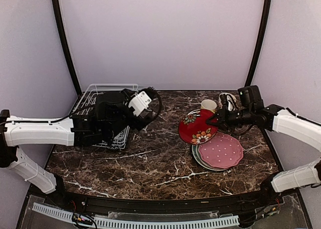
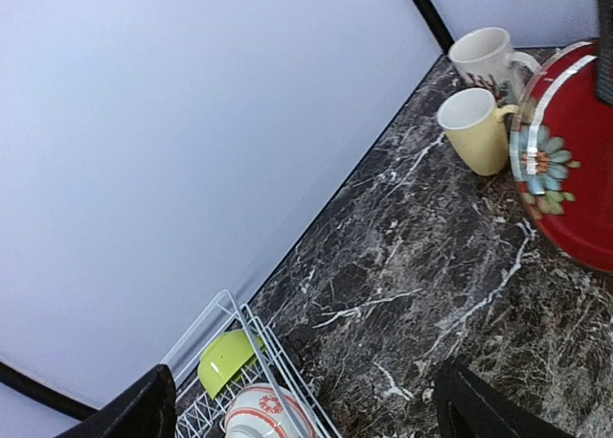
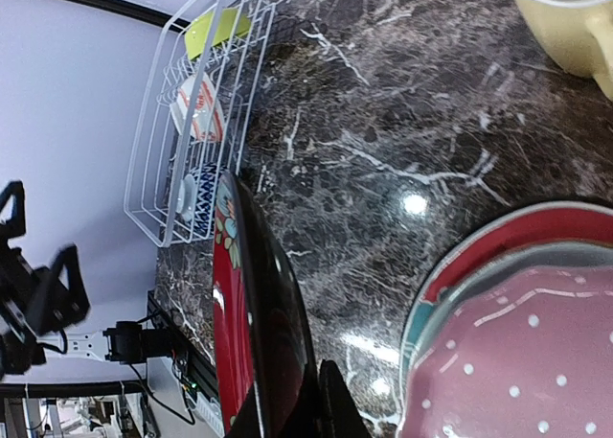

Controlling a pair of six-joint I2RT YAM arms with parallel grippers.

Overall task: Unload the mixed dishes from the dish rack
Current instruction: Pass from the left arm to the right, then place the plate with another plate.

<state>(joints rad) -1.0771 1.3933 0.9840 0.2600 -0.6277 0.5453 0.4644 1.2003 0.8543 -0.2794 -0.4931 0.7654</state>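
The white wire dish rack [image 1: 95, 96] stands at the back left. It holds a lime-green bowl [image 2: 225, 359], a red-and-white bowl [image 2: 261, 414] and a blue patterned bowl [image 3: 198, 200]. My left gripper [image 1: 136, 118] hovers over the rack's right end, open and empty, with its fingers [image 2: 479, 411] spread wide. My right gripper [image 1: 216, 121] is shut on the rim of a red floral plate [image 1: 197, 127] and holds it tilted on edge, just left of the plate stack. The plate shows edge-on in the right wrist view [image 3: 230, 342]. No separate black plate shows.
A pink dotted plate [image 1: 220, 151] tops a stack of plates at the right. A yellow mug [image 1: 208, 105] and a cream patterned mug [image 1: 226, 99] stand behind it near the back wall. Dark marble table [image 1: 150, 159].
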